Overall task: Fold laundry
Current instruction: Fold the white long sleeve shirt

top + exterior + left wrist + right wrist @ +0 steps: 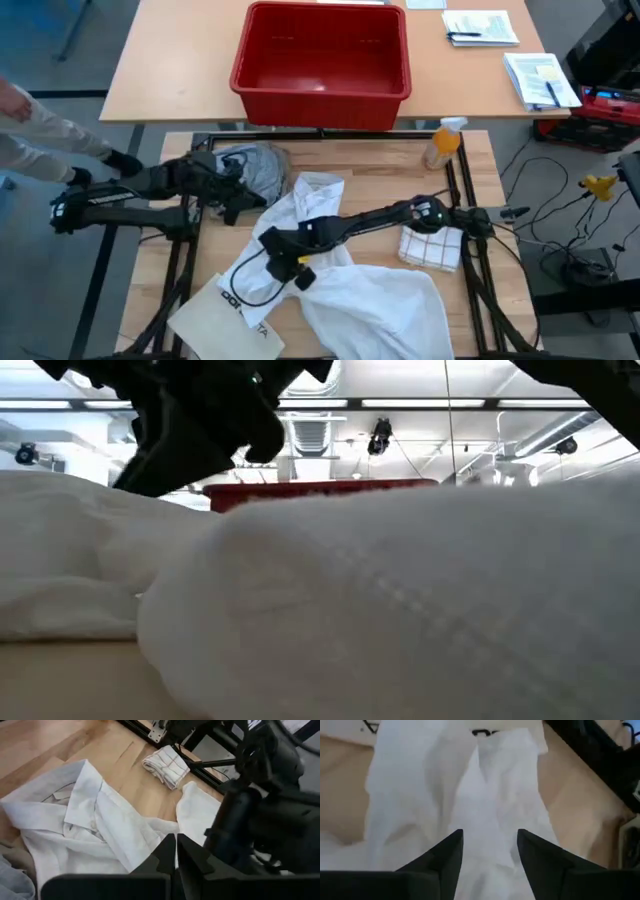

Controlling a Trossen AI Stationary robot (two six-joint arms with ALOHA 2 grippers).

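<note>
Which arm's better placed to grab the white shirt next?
Right, probably. The right gripper hangs over the middle of the white shirt with fingers open and cloth between them. The left gripper is shut, back near the shirt's collar edge by the grey T-shirt.

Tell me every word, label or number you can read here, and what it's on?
White bag, near table edge: dark printed letters, partly hidden under the white shirt, not legible.
Papers on the far table: print too small to read.
Spray bottle: no readable label.
</note>
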